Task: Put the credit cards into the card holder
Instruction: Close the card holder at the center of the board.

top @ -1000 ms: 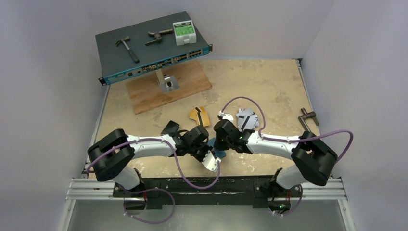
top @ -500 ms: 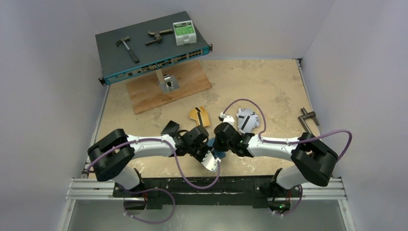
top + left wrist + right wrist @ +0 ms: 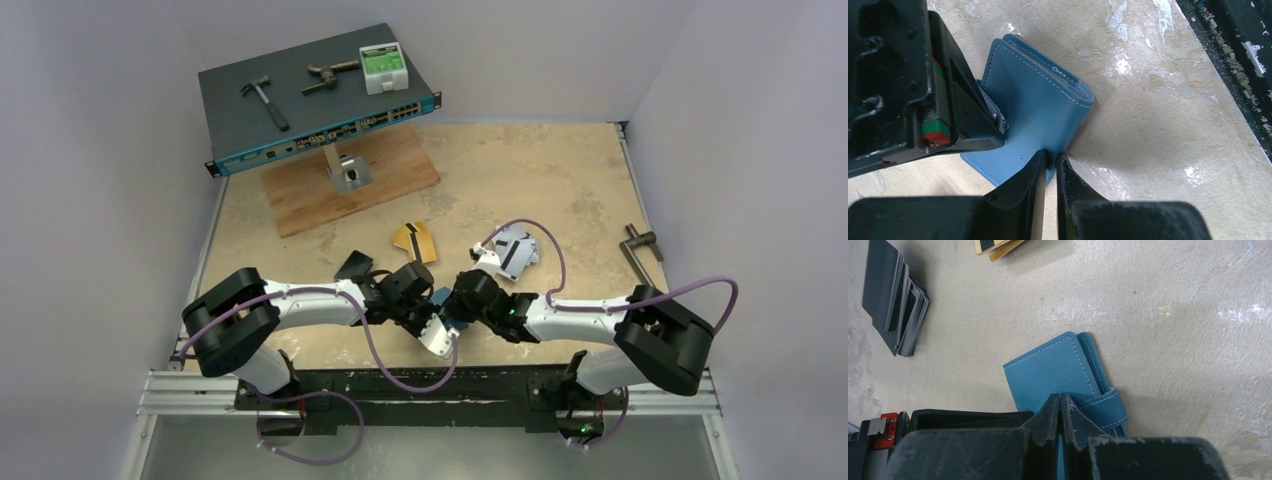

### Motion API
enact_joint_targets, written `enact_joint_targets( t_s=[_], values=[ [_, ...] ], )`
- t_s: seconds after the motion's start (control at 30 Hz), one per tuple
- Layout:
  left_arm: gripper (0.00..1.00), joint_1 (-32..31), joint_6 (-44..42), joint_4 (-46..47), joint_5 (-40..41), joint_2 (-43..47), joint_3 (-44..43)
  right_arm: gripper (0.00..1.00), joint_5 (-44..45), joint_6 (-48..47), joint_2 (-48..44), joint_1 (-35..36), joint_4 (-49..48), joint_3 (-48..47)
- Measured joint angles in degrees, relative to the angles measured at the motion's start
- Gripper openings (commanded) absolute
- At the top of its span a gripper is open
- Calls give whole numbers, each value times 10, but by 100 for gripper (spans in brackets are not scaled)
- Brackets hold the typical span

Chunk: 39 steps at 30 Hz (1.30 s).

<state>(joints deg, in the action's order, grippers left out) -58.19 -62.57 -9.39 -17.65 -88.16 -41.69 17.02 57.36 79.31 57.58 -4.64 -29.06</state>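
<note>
Overhead first: both arms folded inward, meeting low over the near middle of the table (image 3: 560, 190). Left gripper (image 3: 441, 332) and right gripper (image 3: 459, 309) almost tip to tip, with only a teal sliver of the card holder (image 3: 455, 322) showing between them. Gold-orange card (image 3: 415, 241) farther out, silver-grey cards (image 3: 512, 250) just beyond the right wrist, black card stack (image 3: 353, 266) beside the left forearm. None of them in a slot yet, none in a grip.

Next, from the left wrist: clenched on the near edge of the card holder (image 3: 1038, 100), fingers (image 3: 1023, 185) drawn in until only the leather's thickness parts them. Folded, resting on the table. Black bulk of the right gripper (image 3: 993, 127) pressed against the holder's left side.

Then, from the right wrist: clamped as well, right gripper (image 3: 1060, 402) with tips closed on the teal strap wrapping the holder's edge. Card holder (image 3: 1053, 367) flat and folded, black card stack (image 3: 895, 300) well apart at the upper left, gold-orange card (image 3: 995, 246) just at the top border.

Judged from all this: opening the holder, not yet loading it. Calls for a steady anchor on the body from the left and a gentle peel of the strap from the right, opposed, so as to open the flap without dragging the holder. After that, needs one grip freed for a card.
</note>
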Motion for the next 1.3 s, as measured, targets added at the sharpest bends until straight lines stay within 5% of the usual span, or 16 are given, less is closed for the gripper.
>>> enact_joint_targets(
  t_s=[0.5,0.77,0.87,1.03,1.1,1.2,1.3],
  values=[
    [0,0,12,-33,1,-10,-22,0,144,75,50,93,-10,-10],
    [0,-7,9,-41,10,-7,-22,0,153,140,33,102,-27,17],
    [3,-7,20,-58,-4,0,-22,7,136,160,14,110,-32,33],
    [13,-4,42,-106,-26,18,-33,39,98,177,-23,116,-33,45],
    [31,2,51,-127,-31,39,-38,45,77,174,-42,116,-28,43],
    [86,27,61,-174,-12,85,-50,50,43,159,-75,111,18,43],
    [97,75,94,-221,-6,126,-98,53,28,138,-101,102,70,36]
  ],
)
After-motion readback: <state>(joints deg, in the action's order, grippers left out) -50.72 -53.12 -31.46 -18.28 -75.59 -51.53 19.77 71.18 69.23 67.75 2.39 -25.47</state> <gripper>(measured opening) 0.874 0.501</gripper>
